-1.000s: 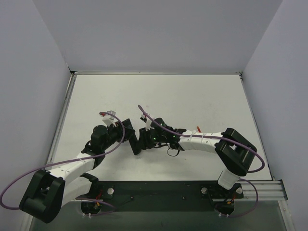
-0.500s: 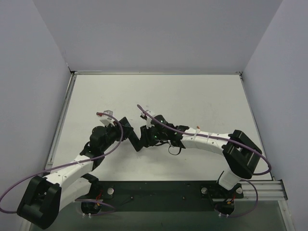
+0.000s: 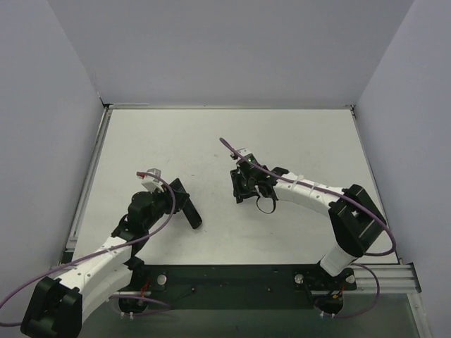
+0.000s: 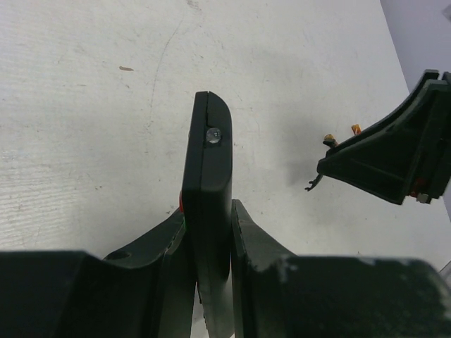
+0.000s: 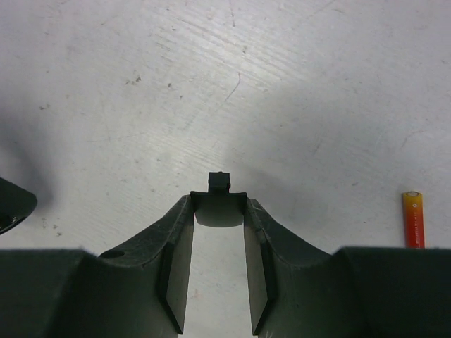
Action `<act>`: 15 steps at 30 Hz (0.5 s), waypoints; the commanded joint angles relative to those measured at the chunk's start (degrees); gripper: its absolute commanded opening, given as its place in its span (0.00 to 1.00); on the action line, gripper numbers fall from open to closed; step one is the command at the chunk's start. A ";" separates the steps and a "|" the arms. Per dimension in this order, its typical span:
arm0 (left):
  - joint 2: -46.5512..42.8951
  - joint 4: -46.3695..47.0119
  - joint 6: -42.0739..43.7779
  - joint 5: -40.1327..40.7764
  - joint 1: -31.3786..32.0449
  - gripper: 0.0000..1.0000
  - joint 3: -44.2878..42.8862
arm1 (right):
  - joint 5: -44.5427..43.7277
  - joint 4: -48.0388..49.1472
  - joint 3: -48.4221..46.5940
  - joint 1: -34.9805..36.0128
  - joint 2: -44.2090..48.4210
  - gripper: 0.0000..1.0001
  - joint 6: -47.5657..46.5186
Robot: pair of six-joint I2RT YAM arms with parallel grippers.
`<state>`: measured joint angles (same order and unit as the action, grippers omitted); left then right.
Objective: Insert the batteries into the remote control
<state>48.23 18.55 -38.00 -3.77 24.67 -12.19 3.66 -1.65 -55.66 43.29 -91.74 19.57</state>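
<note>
My left gripper (image 3: 180, 205) is shut on the slim black remote control (image 3: 191, 214) and holds it on edge. In the left wrist view the remote (image 4: 209, 169) stands out forward between the fingers (image 4: 250, 232), with a red button showing at its left side. My right gripper (image 3: 241, 190) holds a small black flat cover piece (image 5: 219, 204) between its fingertips (image 5: 255, 215), just above the table. One red battery (image 5: 413, 218) lies on the table to the right of the right gripper. The second battery is not in view.
The white table (image 3: 296, 141) is walled at the left, back and right. The right gripper's body (image 4: 394, 158) shows at the right of the left wrist view, apart from the remote. A black rail (image 3: 232, 278) runs along the near edge by the arm bases.
The two grippers, close together a second ago, have drawn apart. The right one moved up and right with the cover piece. The left one shifted only a little with the remote.
</note>
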 commanded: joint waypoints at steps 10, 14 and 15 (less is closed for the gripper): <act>-8.85 9.05 -6.12 -9.14 -0.32 0.00 3.57 | -4.19 -10.30 -10.08 -2.68 -11.70 0.38 -1.11; -10.61 8.88 -7.09 -10.55 -0.41 0.00 3.84 | -2.52 -11.27 -10.00 -2.94 -8.21 0.61 -2.17; -11.31 8.62 -7.26 -10.82 -0.41 0.00 3.84 | -2.43 -11.53 -9.73 -3.21 -6.97 0.62 -2.52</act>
<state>39.18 22.87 -43.31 -11.62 24.60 -7.81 0.91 -9.28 -63.99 40.77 -103.48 18.59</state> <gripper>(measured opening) 0.301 0.589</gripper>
